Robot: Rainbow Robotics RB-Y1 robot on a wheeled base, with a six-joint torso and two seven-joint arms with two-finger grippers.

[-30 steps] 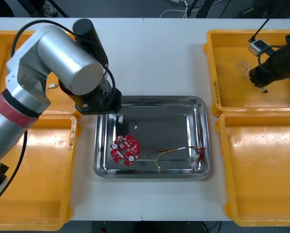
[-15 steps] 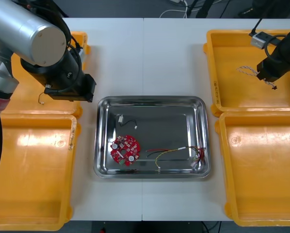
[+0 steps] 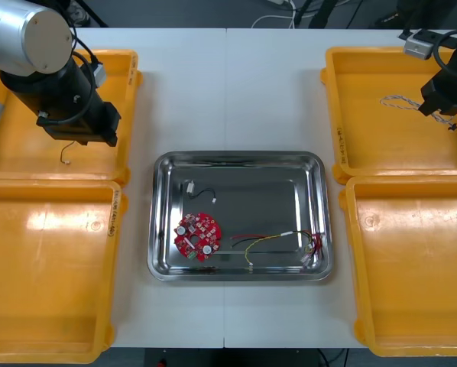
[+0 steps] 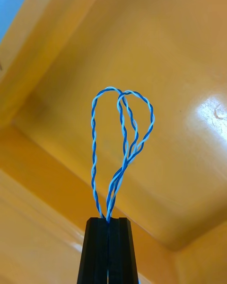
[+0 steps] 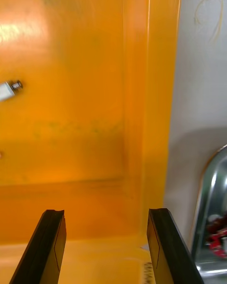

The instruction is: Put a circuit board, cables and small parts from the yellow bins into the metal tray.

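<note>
My right gripper is shut on a twisted blue and white cable, whose loops hang free above the floor of the far right yellow bin. From the front, that gripper is over the bin's right part, with the cable trailing to its left. My left gripper stands open and holds nothing, low over the far left yellow bin near its inner wall. The metal tray holds a round red circuit board, a red and yellow cable and a black cable.
A cable's white plug lies on the left bin's floor, ahead of my left fingers. Another small part on a thin wire rests in that bin just below the left arm. Both near yellow bins flank the tray.
The left arm has drawn back from the tray's far left corner to over the far left bin. The right gripper has moved right and farther back with the twisted cable.
</note>
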